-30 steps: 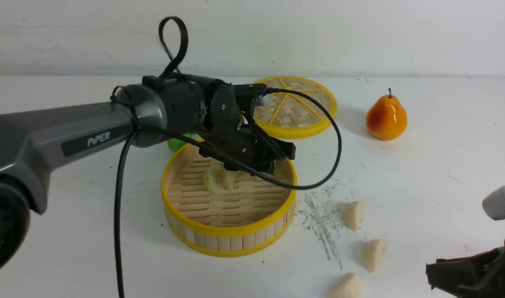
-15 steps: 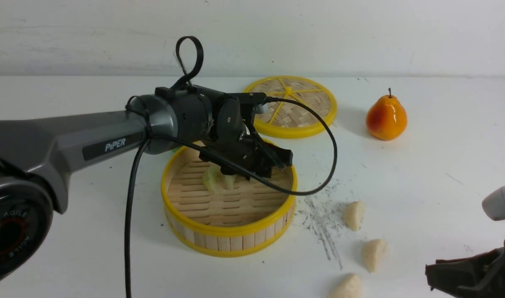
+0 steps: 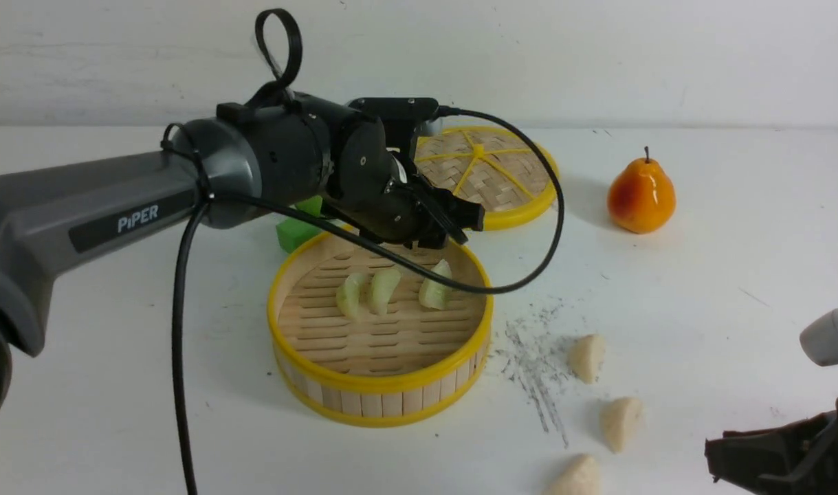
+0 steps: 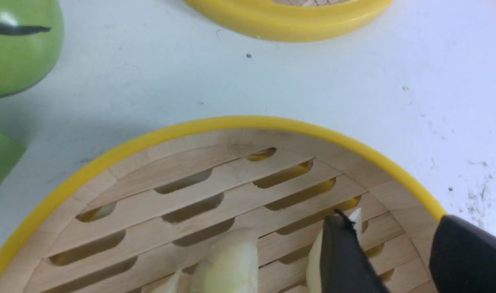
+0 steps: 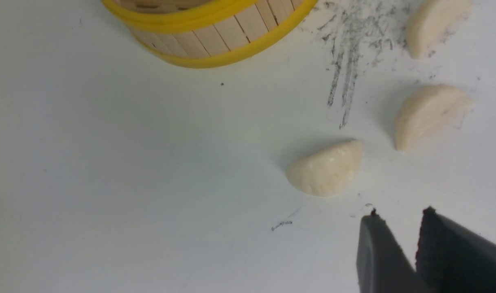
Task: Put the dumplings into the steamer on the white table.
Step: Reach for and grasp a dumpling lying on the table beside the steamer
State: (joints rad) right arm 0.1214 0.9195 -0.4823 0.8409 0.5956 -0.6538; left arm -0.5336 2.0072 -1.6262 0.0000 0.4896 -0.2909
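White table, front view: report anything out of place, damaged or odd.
A patch of grey scratch marks scars the white table just right of the round bamboo steamer. Three cream-white crescent dumplings lie on the table beside the marks, outside the steamer. Nothing spilled or broken.

Slatted wooden steamer [image 3: 391, 402], glossy pear [image 3: 641, 196], matt scuffed white table [image 3: 735, 275].

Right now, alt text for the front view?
Three green dumplings lie in the bamboo steamer; the left arm, jaws open, hangs above its far rim. Three white dumplings lie on the white table to its right, a woven lid and a pear behind.
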